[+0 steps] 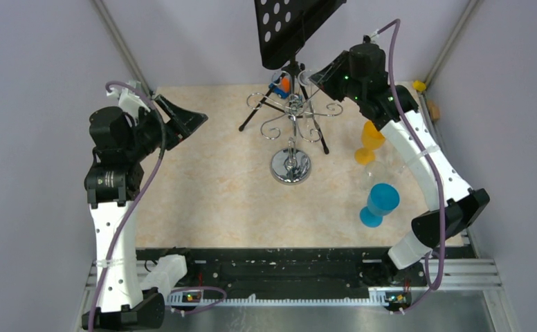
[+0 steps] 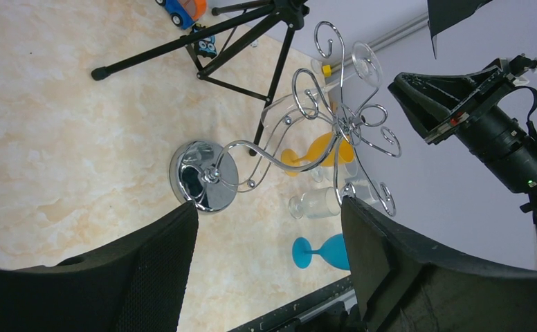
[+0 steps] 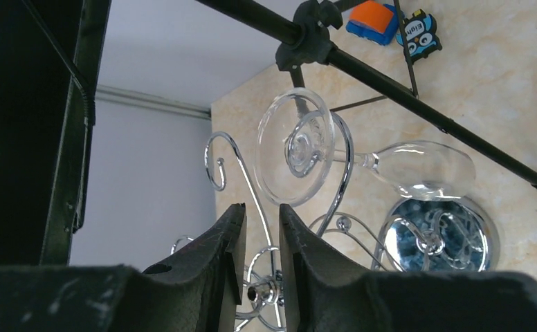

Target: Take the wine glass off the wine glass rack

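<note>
The wine glass (image 3: 418, 166) hangs bowl-down on the rack (image 1: 293, 111), its foot caught in one curled chrome arm; the rack stands toward the rear middle of the worktop (image 1: 203, 180). The right claw (image 3: 260, 211) sits just beside the glass foot, fingers a narrow gap apart, gripping nothing. The left claw (image 2: 267, 207) is spread wide and empty, well apart from the rack.
</note>
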Robot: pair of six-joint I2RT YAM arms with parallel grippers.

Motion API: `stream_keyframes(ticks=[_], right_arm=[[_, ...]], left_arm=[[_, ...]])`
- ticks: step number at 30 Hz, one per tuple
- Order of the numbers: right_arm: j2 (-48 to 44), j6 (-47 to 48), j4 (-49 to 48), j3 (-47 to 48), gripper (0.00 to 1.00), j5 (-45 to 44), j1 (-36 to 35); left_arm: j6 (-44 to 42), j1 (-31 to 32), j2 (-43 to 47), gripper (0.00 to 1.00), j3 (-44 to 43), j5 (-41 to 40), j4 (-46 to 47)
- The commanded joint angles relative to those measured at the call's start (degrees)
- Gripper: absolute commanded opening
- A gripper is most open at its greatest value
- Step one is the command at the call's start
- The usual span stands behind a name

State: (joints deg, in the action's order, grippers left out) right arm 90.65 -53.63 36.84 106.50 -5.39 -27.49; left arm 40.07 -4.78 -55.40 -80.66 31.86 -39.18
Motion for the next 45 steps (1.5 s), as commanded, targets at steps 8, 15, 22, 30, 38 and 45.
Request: stream_keyframes(ticks=[8,15,22,30,38,45], right_arm=[[-1.2,-7.7,-2.3,-1.5,0.27,-6.1,0.6],[-2.4,-8.6,-1.5,-3.3,0.29,-8.6,0.6],[-4.3,-11.6,-10.9,-9.6,0.26,-9.1,0.6],[-3.4,-14.5,-12.2,-9.9,0.25,-11.5,0.6],[-1.7,-14.4,-16.0,-9.8,0.23,-10.8,0.9],[-3.6,-15.2,-22.5,-13.5,0.04,-10.2,1.2]], left_arm=[[-3.8,0.0,-0.7,0.79,-1.0,-1.6,-0.2],[-4.2,0.0,-0.8,0.79,-0.8,-1.8,-0.5],[-4.3,0.0,-0.7,0.79,-0.7,-1.9,-0.9],[-4.3,0.1,0.1,0.79,-0.8,-2.7,-1.3],[-4.0,0.0,0.5,0.79,-0.7,-3.0,-1.4],[-3.9,0.0,0.9,0.79,-0.7,-3.2,-1.8]])
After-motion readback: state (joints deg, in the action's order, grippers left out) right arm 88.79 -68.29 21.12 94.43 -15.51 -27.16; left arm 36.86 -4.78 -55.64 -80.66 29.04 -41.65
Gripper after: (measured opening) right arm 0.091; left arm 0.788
